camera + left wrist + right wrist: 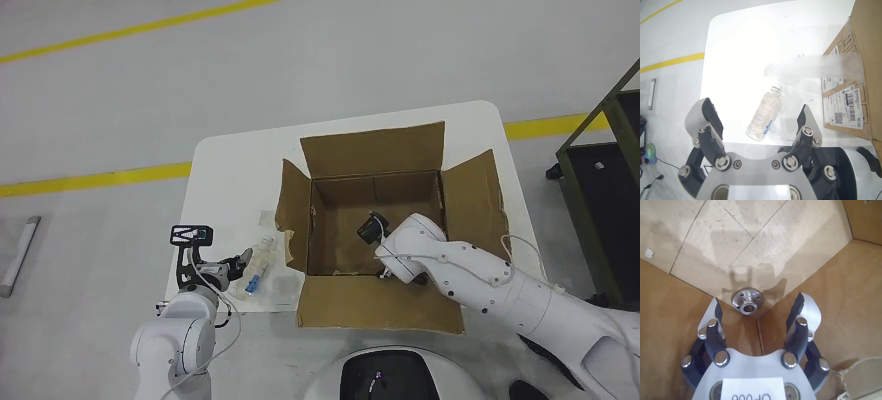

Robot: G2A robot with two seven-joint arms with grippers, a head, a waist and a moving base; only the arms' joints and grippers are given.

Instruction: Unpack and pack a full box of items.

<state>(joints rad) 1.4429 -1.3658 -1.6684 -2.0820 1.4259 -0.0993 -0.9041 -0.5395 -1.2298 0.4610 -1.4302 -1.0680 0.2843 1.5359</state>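
Left pincer [757,108]: released, jaws spread wide; it hangs over the near left corner of the desk [240,170], just beside the near edge.
Bottle [765,115]: a clear plastic one, lying on its side on the desk, between my left pincer and the left flap of the box [372,150].
Bottle axis: base towards me, cap away, leaning a little towards the box. It runs almost along my reach, so my jaws' closing line crosses it squarely.
Nearer arm for it: the left, plainly; my right is down inside the box.
Tape strip [810,64]: clear, trailing from the box flap onto the desk just past the cap, apart from the bottle.
Right pincer [758,301]: released as well, empty, low inside the box.
Flange [748,302]: a small metal hub on the box floor, pushed into a corner, plate down and bore up, dead ahead between my open right fingers.
Coming move, as I judge it: right jaws closing on the flange. Two walls stand close, so one finger may scrape cardboard.
Views: the right wrist view gives the flange and its corner; the top view gives where the box sits on the desk, though not which corner that is. The left wrist view gives the bottle's cap end.
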